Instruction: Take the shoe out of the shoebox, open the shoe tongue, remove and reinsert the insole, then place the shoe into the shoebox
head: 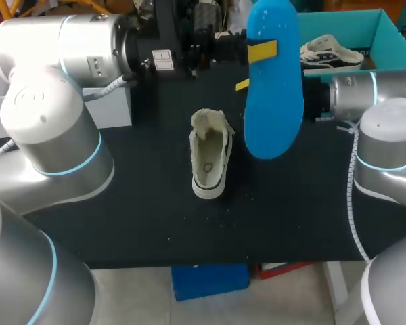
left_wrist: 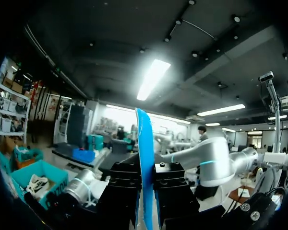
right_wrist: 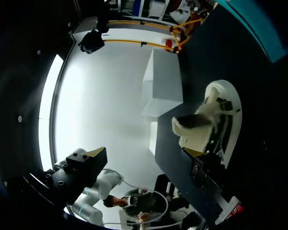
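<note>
My left gripper [head: 252, 68] holds the blue insole [head: 274, 88] up in the air above the back of the table, shut on it. In the left wrist view the insole [left_wrist: 144, 143] stands edge-on between the black fingers [left_wrist: 175, 191]. The white shoe [head: 210, 162] lies on the black table, tongue pulled open and its inside showing. My right gripper [right_wrist: 144, 153] is open, with the shoe [right_wrist: 221, 120] ahead of it and nothing between its fingers. In the head view the insole hides that gripper. The teal shoebox [head: 379, 30] stands at the back right.
A second white shoe [head: 331, 54] lies in the shoebox. A white box [head: 111, 105] stands at the table's back left. The right arm's wrist [head: 348, 95] hangs just in front of the shoebox. Small crumbs dot the black table [head: 122, 217].
</note>
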You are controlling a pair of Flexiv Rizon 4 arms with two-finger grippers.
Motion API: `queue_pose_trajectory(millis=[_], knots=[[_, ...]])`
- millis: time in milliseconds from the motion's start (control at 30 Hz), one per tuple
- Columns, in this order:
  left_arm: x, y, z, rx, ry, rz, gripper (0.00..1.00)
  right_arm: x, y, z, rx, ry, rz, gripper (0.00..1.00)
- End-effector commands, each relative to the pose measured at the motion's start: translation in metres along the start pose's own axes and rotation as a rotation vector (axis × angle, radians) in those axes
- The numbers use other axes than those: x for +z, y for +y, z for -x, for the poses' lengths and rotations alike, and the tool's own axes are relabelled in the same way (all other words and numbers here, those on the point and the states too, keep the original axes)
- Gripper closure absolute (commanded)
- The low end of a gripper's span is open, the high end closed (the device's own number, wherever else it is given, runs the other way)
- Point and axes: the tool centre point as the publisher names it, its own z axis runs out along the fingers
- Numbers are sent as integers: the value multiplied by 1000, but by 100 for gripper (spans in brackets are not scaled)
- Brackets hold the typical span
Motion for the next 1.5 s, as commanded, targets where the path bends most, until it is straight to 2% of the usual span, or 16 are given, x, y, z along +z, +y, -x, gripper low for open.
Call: queue_pose_trajectory(millis=[33, 67, 133, 200, 333, 467, 1167, 1233, 1333, 1400, 1433, 1500], knots=[[2, 6, 1, 321, 29, 100, 100, 0, -2, -2, 0, -4, 6, 0], [2, 10, 1, 355, 19, 123, 100, 0, -2, -2, 0, -4, 6, 0], [-1, 20, 3, 366, 19, 105, 100, 0, -2, -2, 0, -4, 6, 0], [-3, 32, 3, 377, 14, 121, 100, 0, -2, -2, 0, -4, 6, 0], [-12, 57, 5, 357, 2, 92, 100, 0, -2, -2, 0, -4, 6, 0], [-23, 90, 12, 216, 89, 33, 100, 0, -2, -2, 0, -4, 6, 0], [-23, 90, 12, 216, 89, 33, 100, 0, -2, -2, 0, -4, 6, 0], [-22, 107, 4, 318, 96, 18, 100, 0, -2, -2, 0, -4, 6, 0], [-31, 133, 3, 428, 53, 20, 100, 0, -2, -2, 0, -4, 6, 0], [-36, 145, 1, 525, 29, 56, 100, 0, -2, -2, 0, -4, 6, 0], [-39, 151, 1, 543, 23, 33, 100, 0, -2, -2, 0, -4, 6, 0], [-43, 163, -1, 638, -8, 100, 100, 0, -2, -2, 0, -4, 6, 0]])
